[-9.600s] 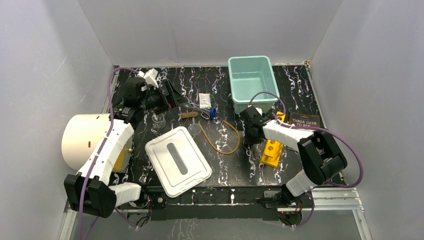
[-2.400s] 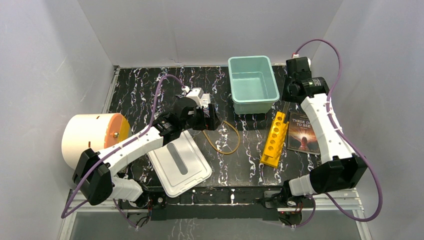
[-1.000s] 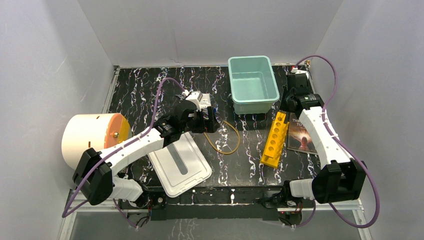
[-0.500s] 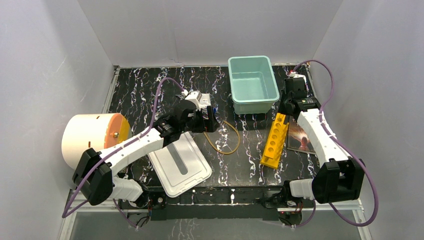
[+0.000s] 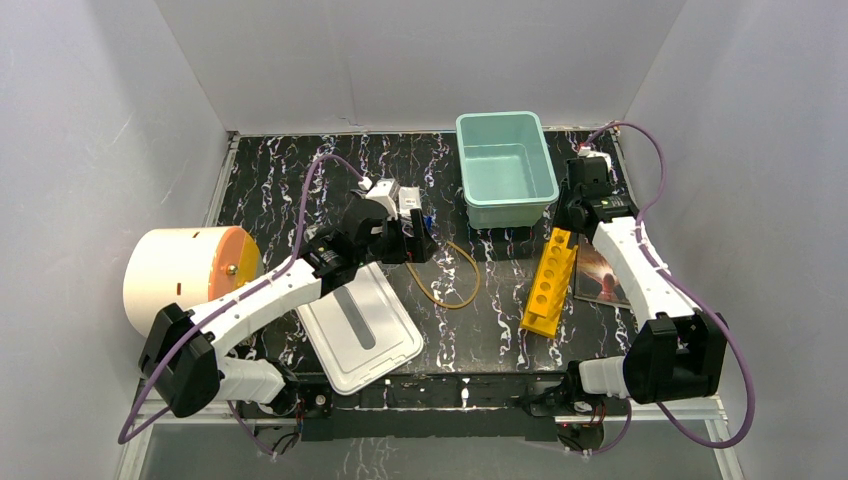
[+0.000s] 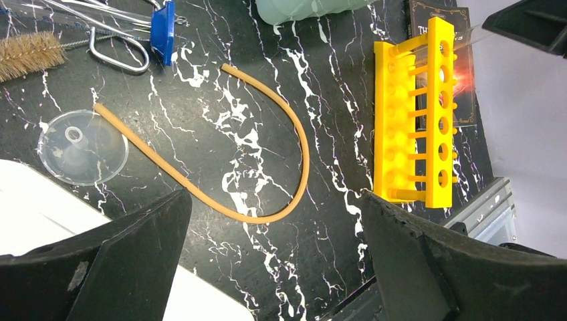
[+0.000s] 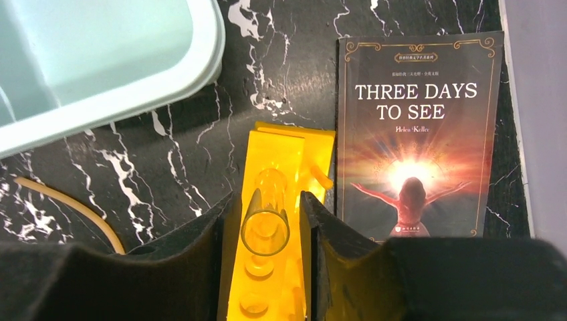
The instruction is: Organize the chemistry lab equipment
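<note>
A clear test tube (image 7: 265,217) stands upright in the end hole of the yellow rack (image 7: 294,150). My right gripper (image 7: 267,200) straddles the tube, open, with a thin gap on each side. In the top view that gripper (image 5: 566,220) sits at the rack's (image 5: 548,283) far end. My left gripper (image 6: 274,227) is wide open and holds nothing, hovering over the amber tubing loop (image 6: 294,134). Beyond the tubing lie the glass funnel (image 6: 83,147), the brush (image 6: 30,53), the metal tongs (image 6: 120,57) and the small blue piece (image 6: 162,30).
A teal bin (image 5: 505,165) stands at the back, just left of the right gripper. The dark book (image 7: 418,134) lies right of the rack. A white lid (image 5: 355,325) lies front left, and the big cream cylinder (image 5: 180,275) rests at the table's left edge.
The right gripper rose and moved to the rack's far end with the test tube, and its jaws have parted from the tube. The left arm moved toward the middle of the table and came lower.
</note>
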`<state>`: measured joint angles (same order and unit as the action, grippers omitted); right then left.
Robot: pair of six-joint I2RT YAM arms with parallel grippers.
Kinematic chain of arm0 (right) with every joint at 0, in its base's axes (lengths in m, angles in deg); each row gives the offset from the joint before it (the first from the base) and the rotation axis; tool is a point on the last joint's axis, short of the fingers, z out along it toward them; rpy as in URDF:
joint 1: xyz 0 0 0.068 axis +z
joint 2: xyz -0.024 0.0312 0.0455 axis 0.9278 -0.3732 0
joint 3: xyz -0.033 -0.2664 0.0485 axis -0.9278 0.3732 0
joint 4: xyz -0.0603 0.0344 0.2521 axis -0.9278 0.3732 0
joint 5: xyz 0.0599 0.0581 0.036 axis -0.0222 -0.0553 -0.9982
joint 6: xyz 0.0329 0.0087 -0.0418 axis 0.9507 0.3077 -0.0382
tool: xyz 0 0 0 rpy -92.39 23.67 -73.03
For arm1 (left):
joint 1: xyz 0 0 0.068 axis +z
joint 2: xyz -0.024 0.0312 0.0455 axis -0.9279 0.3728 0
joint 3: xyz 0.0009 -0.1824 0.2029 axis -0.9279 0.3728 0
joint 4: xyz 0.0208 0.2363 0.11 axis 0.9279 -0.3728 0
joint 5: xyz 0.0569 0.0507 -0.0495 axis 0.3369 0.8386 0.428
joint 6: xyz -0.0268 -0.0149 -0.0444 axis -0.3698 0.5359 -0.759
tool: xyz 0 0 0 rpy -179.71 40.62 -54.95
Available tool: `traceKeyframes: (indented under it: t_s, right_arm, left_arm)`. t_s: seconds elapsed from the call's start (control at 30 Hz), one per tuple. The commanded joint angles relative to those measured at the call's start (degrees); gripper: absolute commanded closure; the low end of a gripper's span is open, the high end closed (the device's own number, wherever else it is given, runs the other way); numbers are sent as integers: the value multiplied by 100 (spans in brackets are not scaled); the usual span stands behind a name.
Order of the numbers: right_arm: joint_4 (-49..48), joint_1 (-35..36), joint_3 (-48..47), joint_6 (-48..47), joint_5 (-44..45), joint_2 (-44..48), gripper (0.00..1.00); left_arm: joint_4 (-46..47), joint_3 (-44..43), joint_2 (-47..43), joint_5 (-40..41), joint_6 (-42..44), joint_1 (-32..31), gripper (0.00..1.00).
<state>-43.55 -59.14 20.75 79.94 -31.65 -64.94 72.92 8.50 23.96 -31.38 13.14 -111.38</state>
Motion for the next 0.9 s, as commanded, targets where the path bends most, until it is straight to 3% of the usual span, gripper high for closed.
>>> traceKeyframes:
  t_s: [0.0,0.23,0.33,0.67,0.87]
  right_arm:
    - [-145,-47,88,-36,-71,230,51]
    - [471,-43,-749,85,-144,201,26]
    - [671,-43,-1170,80,-290,261,21]
    - [923,17,-2417,-409,-562,407,23]
    - [623,381,-2475,-431,-1796,315,30]
  left_arm:
    - [31,-20,-204,98,-37,25,2]
    - [-279,-237,-91,234,-70,25,2]
    - [-432,-358,-50,291,-126,27,2]
    - [-1327,-798,-65,927,-343,220,2]
    - [-1728,-571,-378,1159,-695,524,2]
